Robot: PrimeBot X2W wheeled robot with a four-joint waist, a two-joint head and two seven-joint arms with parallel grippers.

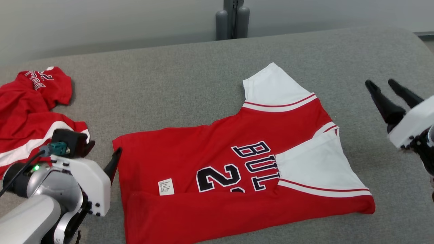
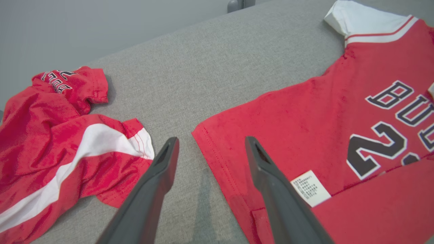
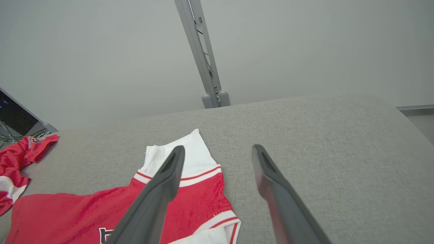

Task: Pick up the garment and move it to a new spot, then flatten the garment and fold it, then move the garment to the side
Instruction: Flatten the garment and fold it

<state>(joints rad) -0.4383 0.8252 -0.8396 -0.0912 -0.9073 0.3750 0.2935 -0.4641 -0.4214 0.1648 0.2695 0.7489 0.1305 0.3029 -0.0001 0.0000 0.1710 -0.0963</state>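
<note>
Though nearest the left edge, not the piece being worked: second red garment (image 1: 30, 112), crumpled in a heap, well apart from the folding area. Probably parked there to keep mid-table free.

Next over, left gripper (image 1: 103, 154). Jaws spread wide, nothing between them. Forearm low at the near left corner, fingers pointing up-table at the hem corner of the jersey (image 1: 220, 162). Seen from the left wrist view: one finger over bare grey table cover (image 1: 169, 88), the other over the hem beside the white label (image 1: 166, 186). Not touching cloth. Reads as a let-go pose, poised at the edge for a fresh pinch.

Centre: the jersey itself, red with white sleeves, the task's garment. Lying flat mid-table, hem to the left, shoulders to the right. Near long edge doubled over onto the body in a band. Near sleeve (image 1: 315, 162) turned in over the lettering. Far sleeve (image 1: 274, 84) sticking out, not yet folded. Judged: flattening done, folding partway; far side likely next, then the move aside.

Right: right gripper (image 1: 379, 82), held up off the table beyond the jersey's shoulder end, apart from the cloth. Jaws wide, empty. Fingers angled up-table and inward, roughly towards the far sleeve. Well placed for reaching that sleeve.
</note>
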